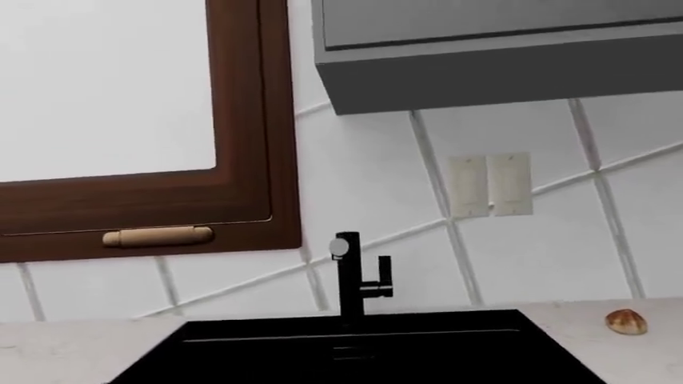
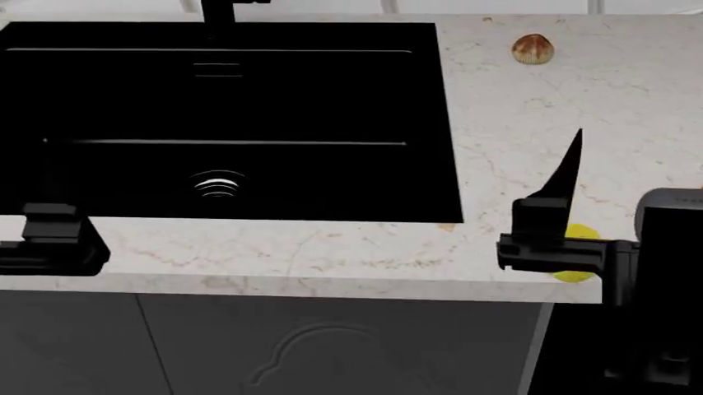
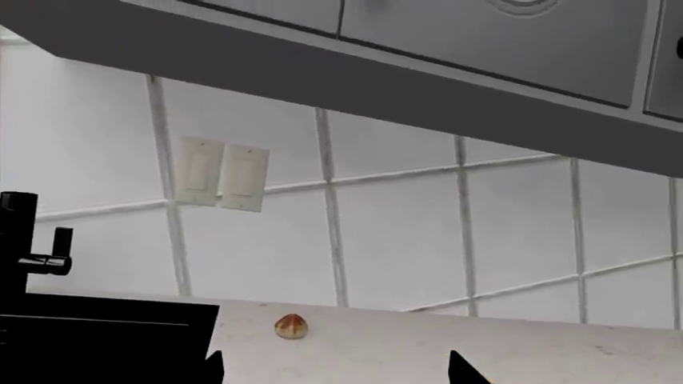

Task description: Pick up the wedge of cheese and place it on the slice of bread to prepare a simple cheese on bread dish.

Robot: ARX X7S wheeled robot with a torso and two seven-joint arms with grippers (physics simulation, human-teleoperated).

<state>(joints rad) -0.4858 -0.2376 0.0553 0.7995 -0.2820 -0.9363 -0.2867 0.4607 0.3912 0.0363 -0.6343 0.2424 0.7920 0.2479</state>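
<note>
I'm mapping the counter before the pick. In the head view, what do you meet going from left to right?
Left hand → sink drain → small brown nut → right hand partly covering the yellow cheese. No bread shows in this view.
</note>
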